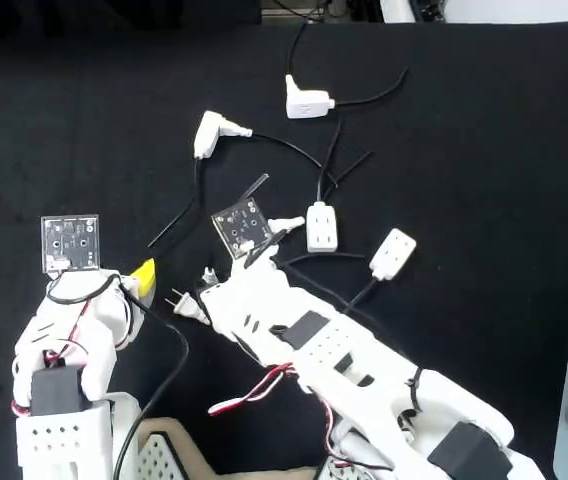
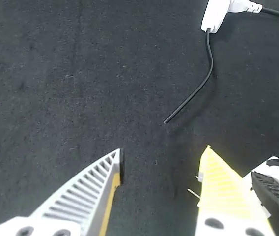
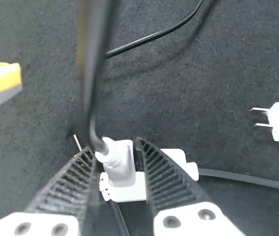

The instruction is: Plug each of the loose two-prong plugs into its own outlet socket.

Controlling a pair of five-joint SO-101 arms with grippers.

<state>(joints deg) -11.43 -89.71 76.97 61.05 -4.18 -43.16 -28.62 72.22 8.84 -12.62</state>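
left gripper (image 2: 162,150): low at the left of the table, jaws wide apart, nothing between them; one yellow finger (image 2: 220,184), one white ribbed finger (image 2: 97,179)
held white two-prong plug (image 3: 121,169): pinched between black ribbed fingers, black cord coming out of its back end; prongs point down, away from the cord
right gripper (image 3: 114,147): mid-table, just right of the left gripper, jaws closed tight on the held white two-prong plug
white outlet socket with a plug (image 1: 209,133) already in it: on the cloth, farther back, black cord trailing off each
small white two-prong plug (image 1: 286,224): loose, flat on the cloth, just beside the white rectangular outlet socket
white boxy connector (image 1: 306,100): at the back, black cord; cannot tell plug or socket
white rectangular outlet socket (image 1: 322,226): centre, flat on the cloth, nothing plugged in
another white outlet socket (image 1: 392,253): near and to the right of the rectangular one, tilted, black cord attached
black cloth table cover (image 1: 504,150): under everything
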